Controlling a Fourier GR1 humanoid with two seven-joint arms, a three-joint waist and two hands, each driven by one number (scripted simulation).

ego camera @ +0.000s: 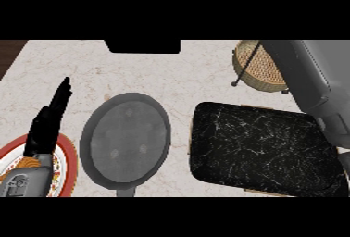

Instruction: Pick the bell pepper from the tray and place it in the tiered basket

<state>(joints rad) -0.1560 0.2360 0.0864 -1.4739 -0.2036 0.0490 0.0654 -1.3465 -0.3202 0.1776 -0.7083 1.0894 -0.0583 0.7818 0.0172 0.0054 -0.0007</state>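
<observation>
One left hand [41,133], fingers straight, holding nothing, over red-rimmed plate [71,162], right hand unseen, black tray [256,148] near tiered basket [266,72]

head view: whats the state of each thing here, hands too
left hand, open, fingers straight up, resting over the plate
plate, flat on the counter, partly covered by the left arm
pan, flat on the counter, empty
tray, flat, nothing shows on it
tiered basket, upright, partly hidden by the right forearm
bell pepper, not in view
right hand, not in view
</observation>
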